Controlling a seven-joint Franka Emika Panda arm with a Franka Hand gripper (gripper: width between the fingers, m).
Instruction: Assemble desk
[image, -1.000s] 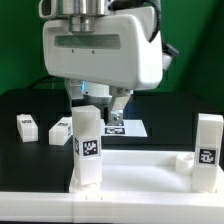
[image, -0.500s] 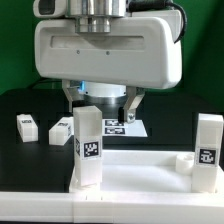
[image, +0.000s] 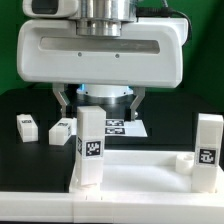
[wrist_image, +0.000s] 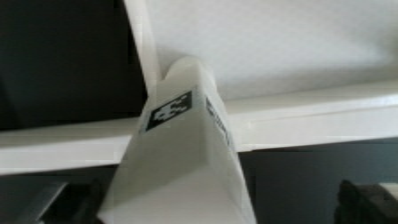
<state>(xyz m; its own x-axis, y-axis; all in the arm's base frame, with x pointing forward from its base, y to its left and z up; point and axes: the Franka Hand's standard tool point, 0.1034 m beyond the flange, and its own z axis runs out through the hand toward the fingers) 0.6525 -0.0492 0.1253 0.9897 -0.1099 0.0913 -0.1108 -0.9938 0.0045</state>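
The Franka arm's white gripper (image: 99, 104) is filling the upper half of the exterior view, hanging directly over an upright leg (image: 90, 150) at frame centre. Its dark fingers (image: 66, 100) are standing wide apart, one on each side of the leg's top, touching nothing and holding nothing.

Below it, the desk tabletop (image: 140, 168) is lying flat across the lower part of the frame, its raised rim running from the exterior view's left to its right. It is resting on a black table (image: 20, 155).

The upright leg is standing at the tabletop's corner toward the exterior view's left; whether it is seated in a socket cannot be told. A second upright leg (image: 208, 150) is standing at the frame's right edge, with a round socket (image: 185, 158) just beside it.

The marker board (image: 128, 127) is lying behind the central leg, partly hidden by it.

Two loose legs are lying on the table at middle left, one nearer the edge (image: 27, 126) and the other (image: 61, 130) just beside the upright leg.

In the wrist view, the upright leg (wrist_image: 169, 160) is appearing end-on beneath the camera, its tag (wrist_image: 173, 108) facing out, with the tabletop's rim (wrist_image: 329, 115) crossing behind it.
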